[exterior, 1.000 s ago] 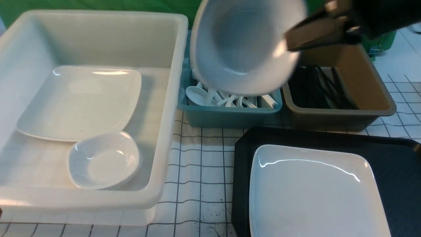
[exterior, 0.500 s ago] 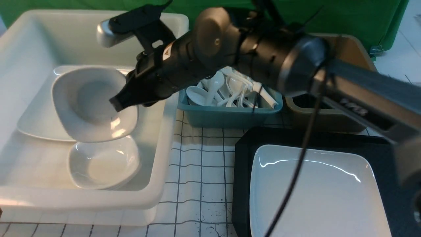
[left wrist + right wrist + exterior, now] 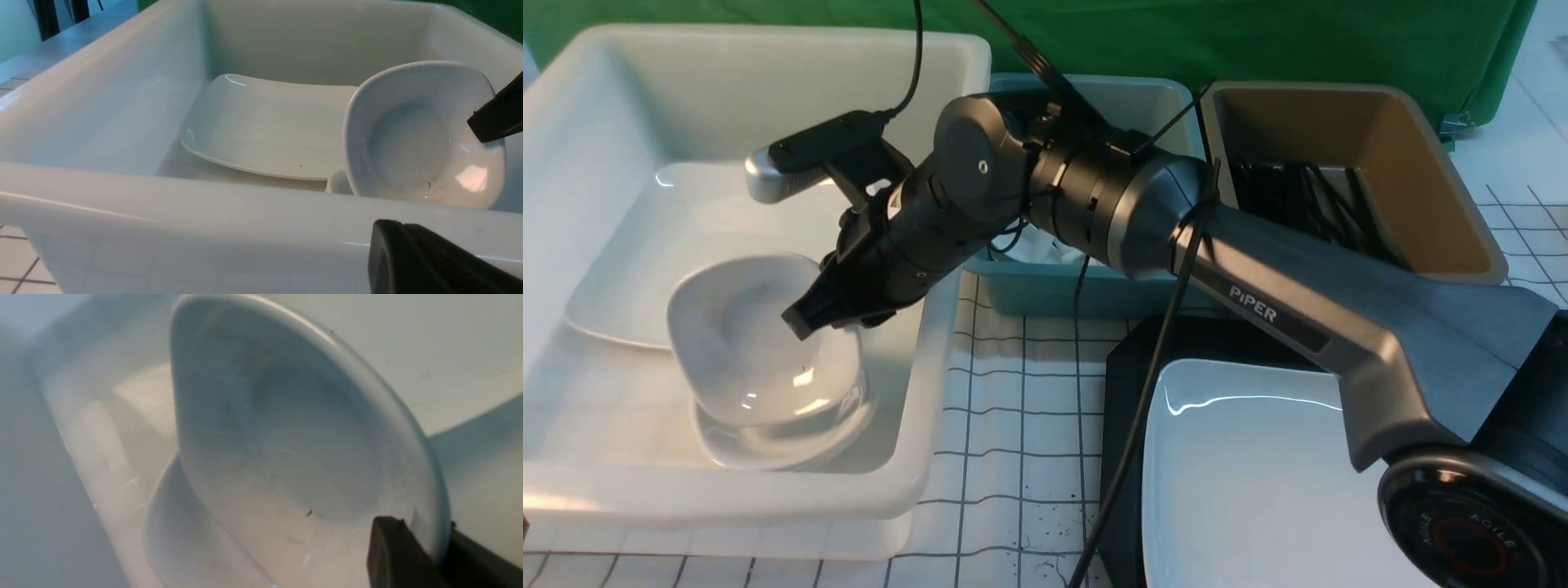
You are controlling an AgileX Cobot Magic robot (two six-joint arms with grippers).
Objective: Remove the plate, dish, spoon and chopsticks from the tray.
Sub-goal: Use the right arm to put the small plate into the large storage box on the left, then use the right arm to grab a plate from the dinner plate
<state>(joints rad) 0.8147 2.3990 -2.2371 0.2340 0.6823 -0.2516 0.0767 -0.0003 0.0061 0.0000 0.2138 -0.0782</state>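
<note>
A white dish (image 3: 743,343) hangs tilted inside the white tub (image 3: 931,269), just above another small dish (image 3: 768,445). My right gripper (image 3: 800,320) is shut on its rim, one finger inside and one outside (image 3: 425,539). From the left wrist the dish (image 3: 412,139) shows with a right fingertip (image 3: 492,122) on it. The large white plate (image 3: 1258,474) lies on the black tray (image 3: 1123,392). Black chopsticks (image 3: 1298,204) lie in the brown tub. The spoon is hidden behind my arm. My left gripper (image 3: 402,224) sits shut outside the tub's near wall.
A second white plate (image 3: 686,237) with a dark speck lies flat in the white tub (image 3: 122,192). A teal bin (image 3: 1045,290) and the brown tub (image 3: 1462,212) stand behind the tray. My right arm stretches across the teal bin.
My right arm has swung the dish left from above the teal bin into the white tub and lowered it over the small dish there. The plate and tray have not moved.
</note>
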